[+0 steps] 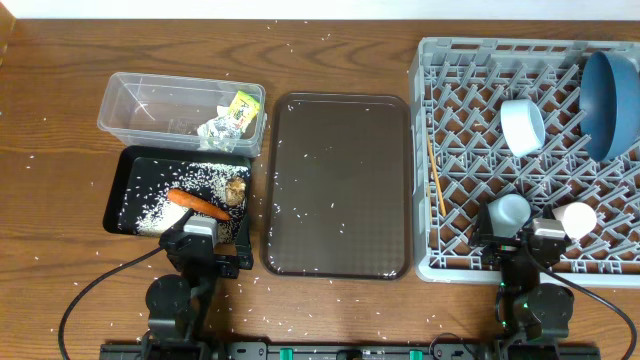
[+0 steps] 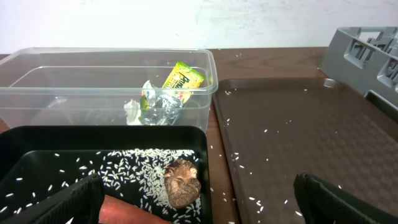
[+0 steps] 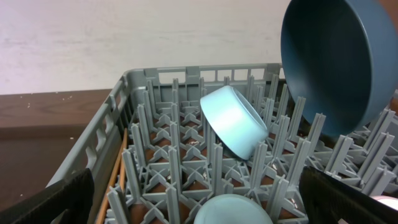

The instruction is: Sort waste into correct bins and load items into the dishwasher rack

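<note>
Both jaws spread wide, nothing held. Left gripper (image 1: 203,243) sits at the 6 o'clock edge of black tub (image 1: 112,205), which holds carrot (image 1: 197,204), brown lump (image 1: 235,190) and rice (image 1: 155,212). Clear tub (image 1: 150,78), at its 12, has crumpled paper (image 1: 217,128) and wrapper (image 1: 243,106). Right gripper (image 1: 525,240) is at the 6 o'clock rim of dishwasher rack (image 1: 500,45), 3 o'clock of brown tray (image 1: 340,180). In the rack: plate (image 1: 610,90), bowl (image 1: 522,125), chopsticks (image 1: 436,175), pale cup (image 1: 508,212), pinkish cup (image 1: 578,218).

dark brown wooden table (image 1: 50,60) with visible grain (a bit glossy), backed by a plain white wall (image 2: 112,22) with faint scuffs. lighting looks soft and even.
</note>
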